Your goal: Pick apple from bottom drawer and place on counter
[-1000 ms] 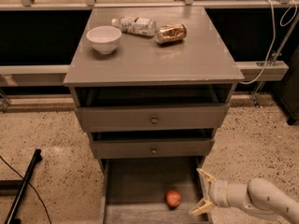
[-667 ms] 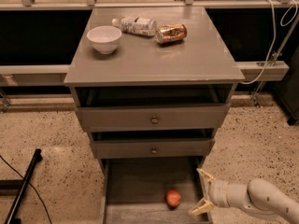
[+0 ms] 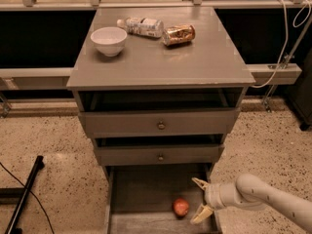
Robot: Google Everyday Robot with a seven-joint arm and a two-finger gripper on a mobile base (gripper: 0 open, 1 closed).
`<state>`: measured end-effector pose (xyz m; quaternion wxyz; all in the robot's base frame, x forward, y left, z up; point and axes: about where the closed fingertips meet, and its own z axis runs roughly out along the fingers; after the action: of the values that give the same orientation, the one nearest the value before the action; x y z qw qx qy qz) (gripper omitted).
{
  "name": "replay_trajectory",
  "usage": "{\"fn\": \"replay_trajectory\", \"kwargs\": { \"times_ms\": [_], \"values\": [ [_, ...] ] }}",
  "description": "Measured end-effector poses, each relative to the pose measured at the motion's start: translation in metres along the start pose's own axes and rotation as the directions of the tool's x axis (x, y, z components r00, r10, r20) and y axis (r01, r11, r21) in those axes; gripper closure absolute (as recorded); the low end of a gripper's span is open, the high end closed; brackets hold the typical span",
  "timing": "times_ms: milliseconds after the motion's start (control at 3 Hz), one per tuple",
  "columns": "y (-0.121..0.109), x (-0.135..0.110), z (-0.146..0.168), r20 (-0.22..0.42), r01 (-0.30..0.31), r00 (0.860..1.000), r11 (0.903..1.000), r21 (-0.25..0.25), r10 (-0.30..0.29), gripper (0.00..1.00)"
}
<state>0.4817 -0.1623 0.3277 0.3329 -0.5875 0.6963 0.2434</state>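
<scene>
The apple (image 3: 181,207), small and red-orange, lies on the grey floor of the open bottom drawer (image 3: 141,194), toward its right front. My gripper (image 3: 201,199) is open, low over the drawer's right side, just right of the apple and apart from it; its two pale fingers (image 3: 201,214) point left. The counter (image 3: 161,57) is the flat grey cabinet top above.
On the counter stand a white bowl (image 3: 108,40), a lying plastic bottle (image 3: 141,27) and a crushed gold-brown can (image 3: 178,34). The two upper drawers with round knobs (image 3: 161,126) overhang the bottom drawer. A black bar (image 3: 22,196) lies on the floor at left.
The gripper and arm have shifted noticeably; the apple has not moved.
</scene>
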Motion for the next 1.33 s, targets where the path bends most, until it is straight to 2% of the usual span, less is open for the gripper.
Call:
{"fn": "replay_trajectory", "kwargs": {
  "times_ms": [333, 667, 1000, 1333],
  "values": [
    [-0.004, 0.03, 0.061, -0.023, 0.091, 0.995, 0.9913, -0.095, -0.093, 0.0],
    [0.003, 0.049, 0.101, 0.003, 0.129, 0.991, 0.9795, -0.155, -0.13, 0.0],
    [0.002, 0.081, 0.13, -0.015, 0.11, 0.993, 0.9838, -0.142, -0.113, 0.0],
    [-0.008, 0.105, 0.149, -0.014, 0.064, 0.998, 0.9928, -0.101, -0.066, 0.0]
  ]
}}
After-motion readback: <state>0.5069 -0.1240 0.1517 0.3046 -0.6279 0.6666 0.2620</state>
